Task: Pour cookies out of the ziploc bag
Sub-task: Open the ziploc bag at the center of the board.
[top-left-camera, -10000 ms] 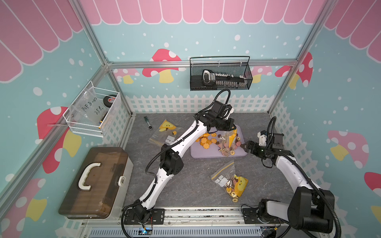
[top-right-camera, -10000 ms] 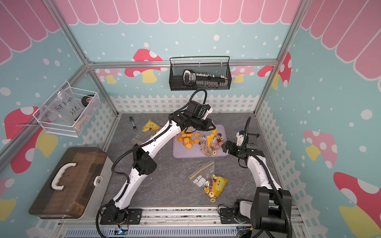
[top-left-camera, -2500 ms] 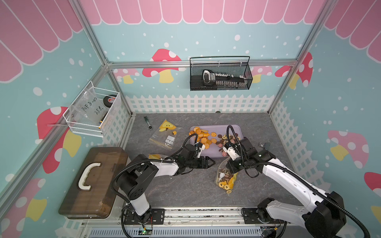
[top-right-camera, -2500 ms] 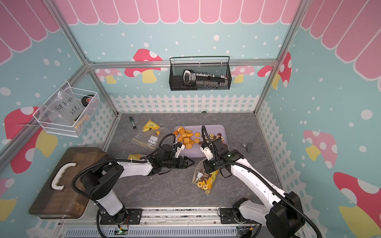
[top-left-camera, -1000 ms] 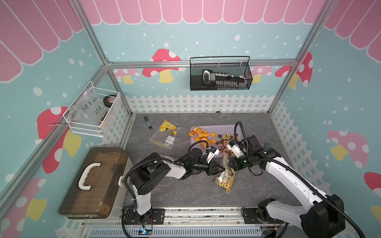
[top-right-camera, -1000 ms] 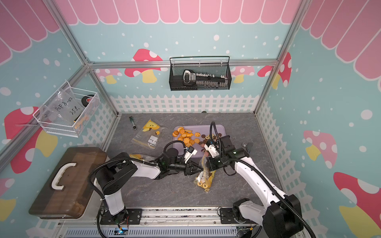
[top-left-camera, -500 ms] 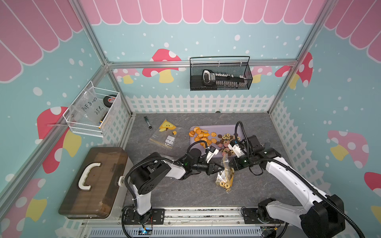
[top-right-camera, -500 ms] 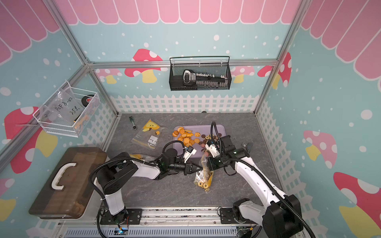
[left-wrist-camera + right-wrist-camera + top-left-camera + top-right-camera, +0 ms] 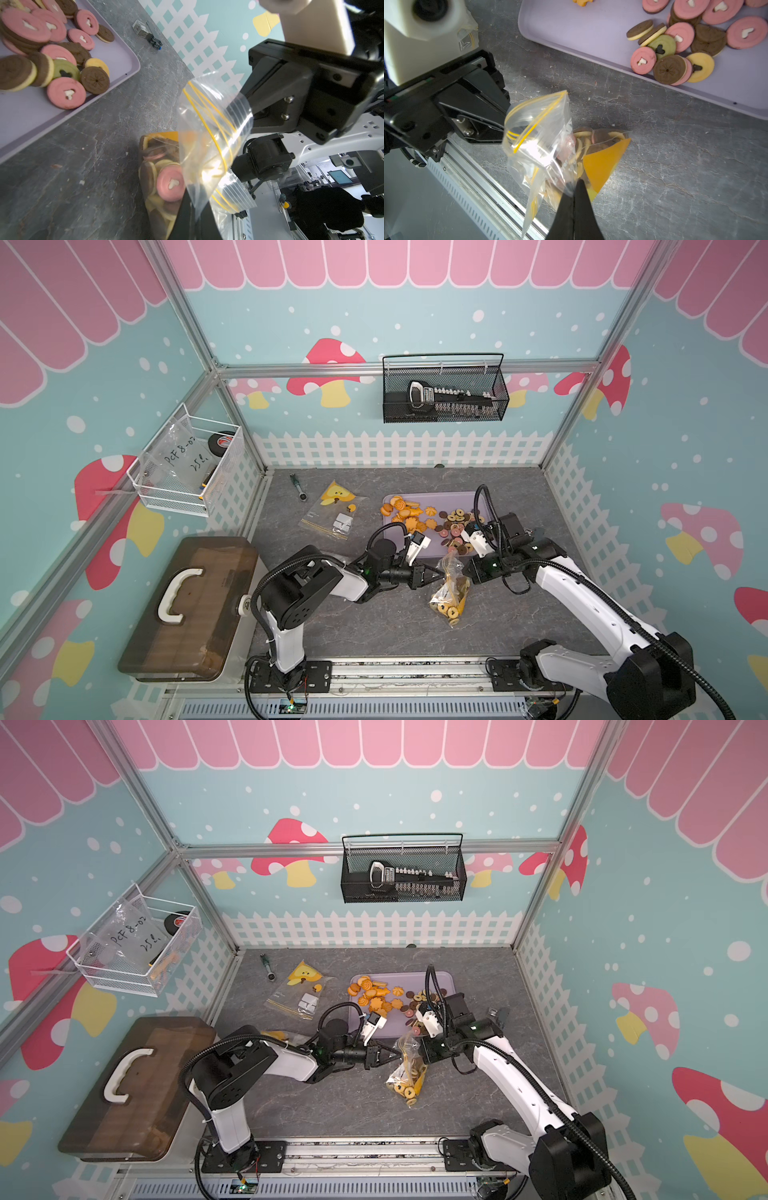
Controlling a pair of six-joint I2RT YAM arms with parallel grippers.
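A clear ziploc bag (image 9: pixel 449 593) (image 9: pixel 405 1073) with a yellow zip line stands on the grey table in front of the purple tray (image 9: pixel 390 535). Its mouth is held up and its lower end rests on the table. Brown, pink and tan cookies (image 9: pixel 446 608) (image 9: pixel 170 184) (image 9: pixel 583 139) sit in that lower end. My left gripper (image 9: pixel 436 572) (image 9: pixel 194 209) is shut on the bag's edge at the mouth from the left. From the right, my right gripper (image 9: pixel 467 572) (image 9: pixel 574 185) is shut on the opposite edge. More cookies (image 9: pixel 415 518) lie on the tray.
A second bag (image 9: pixel 332 510) with a yellow card lies left of the tray, a small tool (image 9: pixel 299 487) behind it. A brown case (image 9: pixel 191 601) sits at the front left. A small clip (image 9: pixel 536 533) lies right of the tray. Wire baskets (image 9: pixel 444 396) (image 9: pixel 187 466) hang on the walls.
My left gripper's jaws have closed on the bag's mouth edge. The right gripper has closed on the opposite edge, and the bag has gone from lying to standing.
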